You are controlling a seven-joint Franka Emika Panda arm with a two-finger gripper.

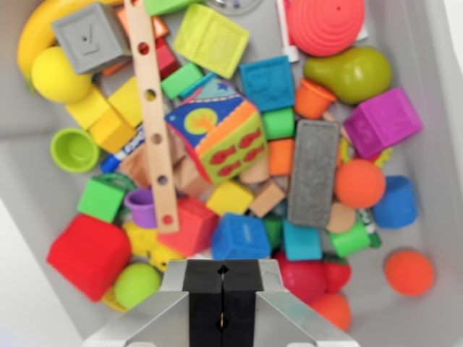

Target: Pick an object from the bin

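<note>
Grey plastic walls of the bin (pixel 434 181) frame the whole wrist view, with a pale strip of floor or table at the lower left corner. Inside lies a dense jumble of toys, and the gripper (pixel 222 303) hangs above the near edge of the pile with its black pads pressed together, clenched on nothing.

No single target is fixed by the task, so a good choice is something free-standing. The orange ball (pixel 409 272) sits alone on bare bin floor toward the wrist view's right, well apart from the heap, and looks the easiest to reach without nudging neighbours. The blue block (pixel 240 238), just ahead of the pads, is closer but is hemmed in by a red block (pixel 88 254) side and other cubes. Whichever is chosen, the pads probably need to part first, then straddle the object squarely before descending.

As for the contents: a wooden strip with holes (pixel 153 116) lies diagonally across the pile, resting on several blocks. A patterned fabric cube (pixel 217 130) sits in the middle, a grey eraser-like slab (pixel 313 172) beside it. A green pear (pixel 351 72), a red ridged dome (pixel 325 22), a yellow banana (pixel 40 29), a grey block (pixel 90 36) and a small green cup (pixel 74 150) ring the edges.
</note>
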